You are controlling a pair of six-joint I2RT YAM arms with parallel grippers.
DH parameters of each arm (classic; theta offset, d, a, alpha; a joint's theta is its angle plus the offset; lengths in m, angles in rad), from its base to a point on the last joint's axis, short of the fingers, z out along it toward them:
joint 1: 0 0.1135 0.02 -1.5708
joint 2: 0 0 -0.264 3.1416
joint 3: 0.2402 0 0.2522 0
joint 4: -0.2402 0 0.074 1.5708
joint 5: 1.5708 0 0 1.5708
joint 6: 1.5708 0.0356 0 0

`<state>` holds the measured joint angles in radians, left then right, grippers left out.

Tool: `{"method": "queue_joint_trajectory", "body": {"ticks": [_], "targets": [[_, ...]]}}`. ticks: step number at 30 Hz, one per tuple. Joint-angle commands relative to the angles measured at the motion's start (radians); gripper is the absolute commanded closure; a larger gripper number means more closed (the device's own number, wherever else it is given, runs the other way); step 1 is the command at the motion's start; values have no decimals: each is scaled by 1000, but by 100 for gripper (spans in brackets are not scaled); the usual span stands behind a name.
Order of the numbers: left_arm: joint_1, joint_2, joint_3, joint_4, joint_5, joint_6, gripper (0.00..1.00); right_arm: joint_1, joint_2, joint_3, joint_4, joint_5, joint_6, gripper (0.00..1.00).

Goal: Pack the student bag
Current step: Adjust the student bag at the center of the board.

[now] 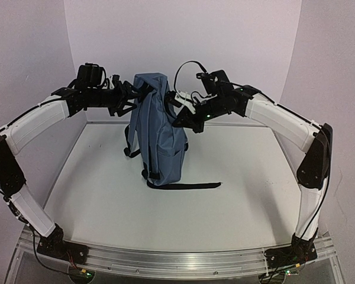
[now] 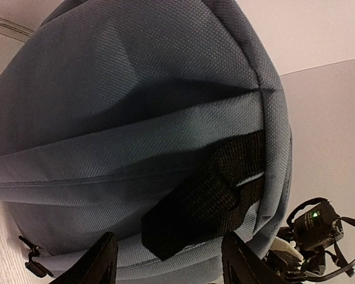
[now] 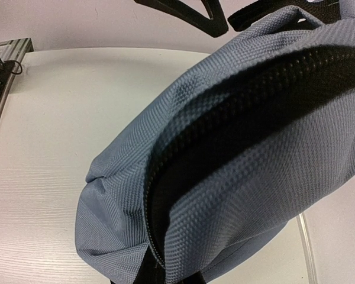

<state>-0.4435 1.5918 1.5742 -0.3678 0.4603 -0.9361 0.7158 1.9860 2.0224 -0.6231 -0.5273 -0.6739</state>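
left gripper (image 2: 170, 236): jaws apart, up at the top of the bag on its left side. Its two black fingers (image 2: 100, 260) stand on either side of a strap loop.
webbing strap (image 2: 207, 201): black and sewn to the bag's blue fabric. Its folded loop hangs in the gap between the left gripper's fingers; whether it touches them cannot be told.
shoulder straps (image 1: 130, 142): slate-blue with black lower ends, on the bag's left face, below the left gripper.
student bag (image 1: 157, 130): slate-blue and upright on the table between the two grippers, just right of the left one and just left of the right one. It fills most of the left wrist view and about half of the right one, and hides what lies behind it.
zipper (image 3: 236, 112): dark, running across the fabric directly in front of the right gripper, then curving down to the bottom edge of that view.
right gripper (image 1: 180, 120): fingers closed together against the bag's upper right edge, where the fabric beside the zipper is drawn up to it. Its own fingertips are hidden by the cloth.
green light (image 2: 313, 216): on the right arm's wrist, seen past the bag to the right of the left gripper.
loose strap (image 1: 189, 185): black and flat on the table, running from the bag's foot out to the right, below the right gripper.
table (image 1: 242, 171): white, under both grippers.
rail (image 1: 177, 260): aluminium, at the near edge, carrying both arm bases.
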Motion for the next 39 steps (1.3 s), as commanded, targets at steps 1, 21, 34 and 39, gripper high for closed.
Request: {"method": "queue_joint_trajectory", "body": {"ticks": [1,21,34,39], "targets": [[2,28,31,156,47,-31,40,1,-79,2,2,-33,-15,100],[-2,170,463,179,194,148,100,-84,84,236,28,168,-62,100],[-56,170,333,405,272,38,100,-191,-65,-5,145,189,161,2],[-106,27,145,399,221,-19,100,-193,-215,-261,144,135,236,2]]}}
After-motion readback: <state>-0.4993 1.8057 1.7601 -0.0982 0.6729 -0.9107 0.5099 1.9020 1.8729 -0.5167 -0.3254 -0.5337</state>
